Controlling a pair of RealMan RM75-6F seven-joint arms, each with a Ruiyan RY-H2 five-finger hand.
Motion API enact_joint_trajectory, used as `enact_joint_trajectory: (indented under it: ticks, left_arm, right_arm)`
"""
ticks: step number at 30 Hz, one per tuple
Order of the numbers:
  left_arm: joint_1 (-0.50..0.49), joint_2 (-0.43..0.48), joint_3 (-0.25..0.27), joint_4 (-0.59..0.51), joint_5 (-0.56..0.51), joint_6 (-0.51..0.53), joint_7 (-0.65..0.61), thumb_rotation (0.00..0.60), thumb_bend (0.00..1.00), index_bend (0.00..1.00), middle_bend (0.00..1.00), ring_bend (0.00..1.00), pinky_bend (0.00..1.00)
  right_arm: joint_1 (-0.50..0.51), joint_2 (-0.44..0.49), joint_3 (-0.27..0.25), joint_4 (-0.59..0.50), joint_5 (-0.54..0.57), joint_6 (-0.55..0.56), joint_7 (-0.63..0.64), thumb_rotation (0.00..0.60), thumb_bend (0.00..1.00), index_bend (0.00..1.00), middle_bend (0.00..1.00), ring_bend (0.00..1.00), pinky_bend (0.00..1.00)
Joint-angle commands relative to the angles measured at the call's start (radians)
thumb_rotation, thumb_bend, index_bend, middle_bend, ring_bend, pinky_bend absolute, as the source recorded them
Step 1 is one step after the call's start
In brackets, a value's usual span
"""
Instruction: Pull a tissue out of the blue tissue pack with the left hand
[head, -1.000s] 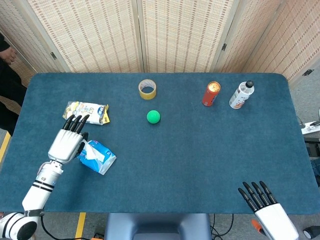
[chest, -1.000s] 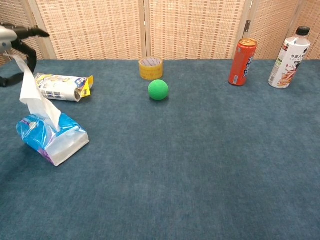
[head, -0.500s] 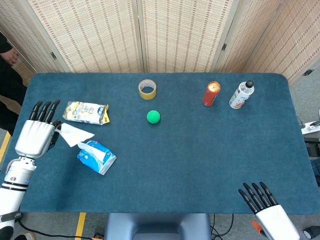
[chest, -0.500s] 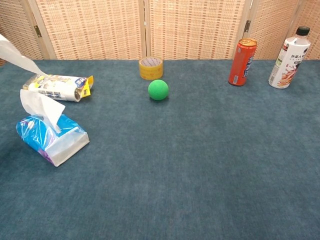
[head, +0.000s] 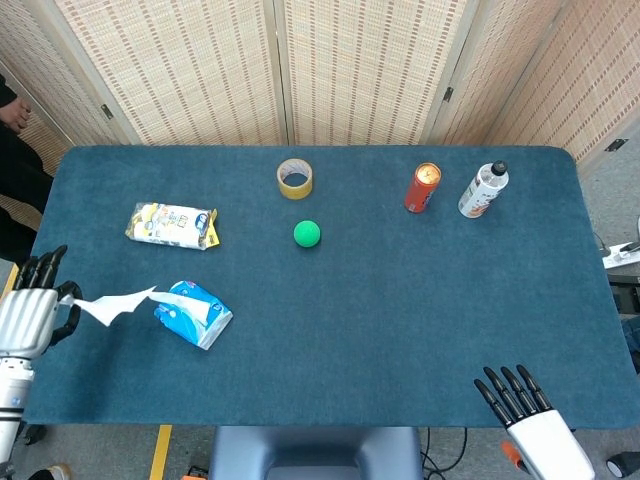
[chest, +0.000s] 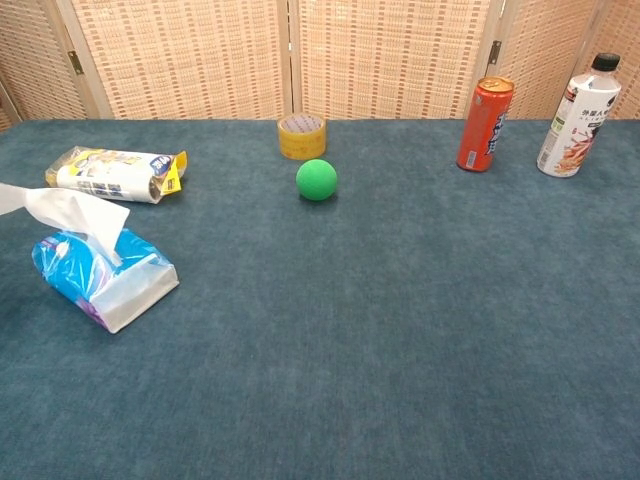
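The blue tissue pack (head: 195, 313) lies on the left part of the table, also seen in the chest view (chest: 102, 278) with a fresh white tissue standing out of its slot. My left hand (head: 28, 318) is at the table's left edge, well left of the pack, and pinches a pulled-out white tissue (head: 110, 305) that stretches toward the pack; its tip shows at the chest view's left border (chest: 10, 197). My right hand (head: 528, 420) is at the near right edge with fingers spread and nothing in it.
A yellow and white snack packet (head: 172, 224) lies behind the pack. A tape roll (head: 294, 178), a green ball (head: 307, 233), an orange can (head: 423, 187) and a white bottle (head: 483, 190) stand across the far half of the blue table (head: 400, 320).
My left hand has drawn the tissue out of the pack and carried it left and toward the near edge, leaving the chest view. A new tissue now stands in the slot.
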Motion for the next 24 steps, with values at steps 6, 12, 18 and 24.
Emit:
enact_joint_trajectory:
  ticks: [6,12,18,24]
  left_arm:
    - [0.074,-0.059,0.062,-0.065,0.017,0.044,0.02,0.6,0.41,0.08,0.0,0.0,0.05]
    - [0.104,-0.1,0.071,-0.033,0.043,0.081,0.018,0.6,0.39,0.0,0.0,0.0,0.03]
    - [0.14,-0.096,0.077,-0.029,0.094,0.148,0.031,0.6,0.34,0.0,0.0,0.0,0.02]
    - [0.156,-0.094,0.074,-0.041,0.116,0.17,0.035,0.6,0.33,0.0,0.0,0.0,0.02]
  right_arm:
    - [-0.001,0.002,-0.002,0.0,-0.004,0.004,0.003,0.6,0.02,0.0,0.0,0.0,0.0]
    - [-0.001,0.003,-0.002,0.0,-0.005,0.009,0.007,0.6,0.02,0.0,0.0,0.0,0.0]
    - [-0.003,0.003,-0.004,0.001,-0.012,0.012,0.005,0.6,0.02,0.0,0.0,0.0,0.0]
    - [-0.004,0.004,-0.006,0.008,-0.015,0.015,0.01,0.6,0.02,0.0,0.0,0.0,0.0]
